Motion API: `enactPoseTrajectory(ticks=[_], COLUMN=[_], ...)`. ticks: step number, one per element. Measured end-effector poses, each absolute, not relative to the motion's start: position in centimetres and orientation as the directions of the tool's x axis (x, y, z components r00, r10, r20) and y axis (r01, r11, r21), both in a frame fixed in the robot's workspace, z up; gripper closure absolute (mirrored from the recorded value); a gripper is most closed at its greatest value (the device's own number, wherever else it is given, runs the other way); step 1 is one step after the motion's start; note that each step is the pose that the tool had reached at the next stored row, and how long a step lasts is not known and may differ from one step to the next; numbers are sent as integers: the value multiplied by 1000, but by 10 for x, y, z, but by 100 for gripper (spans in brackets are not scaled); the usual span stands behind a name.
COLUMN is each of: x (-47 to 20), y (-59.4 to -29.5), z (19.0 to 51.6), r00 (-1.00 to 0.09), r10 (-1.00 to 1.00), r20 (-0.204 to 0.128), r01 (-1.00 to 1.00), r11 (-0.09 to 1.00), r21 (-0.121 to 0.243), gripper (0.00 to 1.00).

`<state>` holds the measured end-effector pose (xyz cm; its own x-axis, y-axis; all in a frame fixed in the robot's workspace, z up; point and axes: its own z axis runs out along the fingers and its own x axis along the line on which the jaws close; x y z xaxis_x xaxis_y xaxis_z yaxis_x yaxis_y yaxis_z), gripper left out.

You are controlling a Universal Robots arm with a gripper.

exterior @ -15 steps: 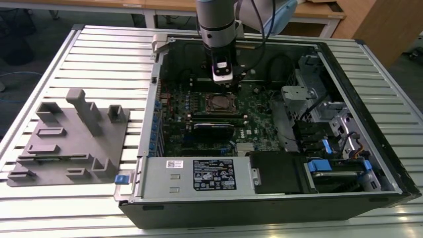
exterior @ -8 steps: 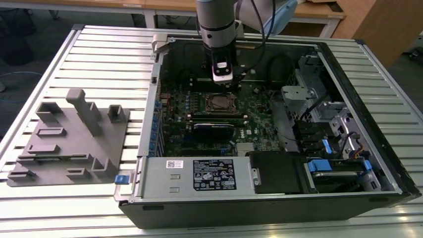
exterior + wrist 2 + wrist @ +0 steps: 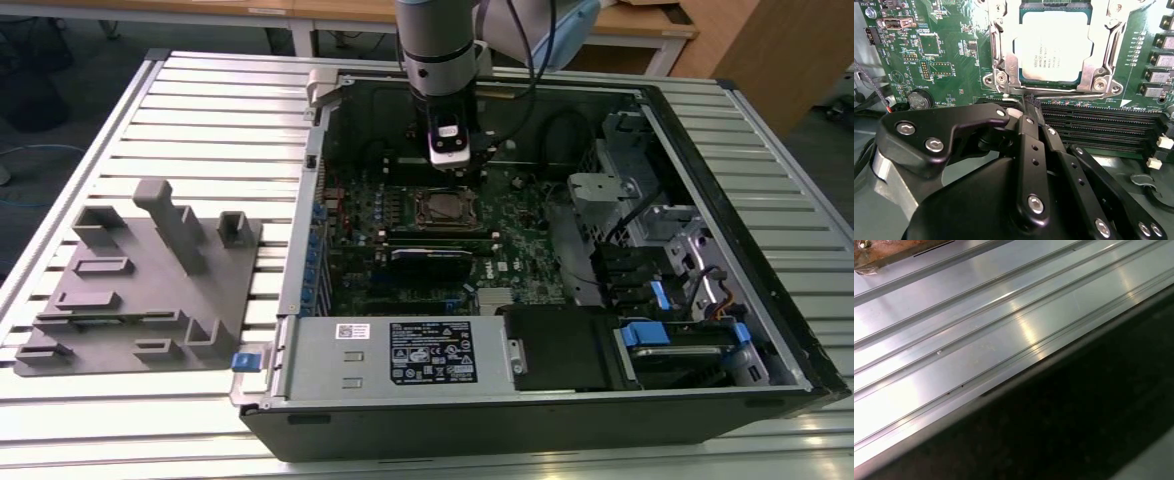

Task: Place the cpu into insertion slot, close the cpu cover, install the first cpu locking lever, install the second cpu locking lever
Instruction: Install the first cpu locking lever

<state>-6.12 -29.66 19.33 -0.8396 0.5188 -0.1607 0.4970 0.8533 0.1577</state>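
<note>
The cpu (image 3: 1051, 47), a pale silvery square, lies in the insertion slot (image 3: 441, 208) in the middle of the green board. The cpu cover (image 3: 1004, 65), a silvery frame with a window, lies flat over it. A thin metal locking lever (image 3: 1069, 91) runs along the socket edge nearest my gripper. In the second wrist view my gripper (image 3: 1030, 101) is shut, its black fingers (image 3: 1026, 130) pressed together, and the tip touches that lever's end. I cannot tell whether the tip grips the lever. In the exterior view the gripper (image 3: 451, 172) hangs just behind the socket.
Long black memory slots (image 3: 1094, 120) lie beside the socket and a coin battery (image 3: 919, 99) sits nearby. The open computer case (image 3: 747, 250) walls the board in. A grey fixture block (image 3: 134, 290) stands at the exterior view's left on the ribbed metal table (image 3: 979, 340).
</note>
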Motion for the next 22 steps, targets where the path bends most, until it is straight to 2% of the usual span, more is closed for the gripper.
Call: enactPoseTrajectory(ticks=[22], x=[-61], y=[-297], z=[193], r00=[-840], r10=[519], r20=[-161], r01=[497], r11=[853], r21=[158], gripper=[89])
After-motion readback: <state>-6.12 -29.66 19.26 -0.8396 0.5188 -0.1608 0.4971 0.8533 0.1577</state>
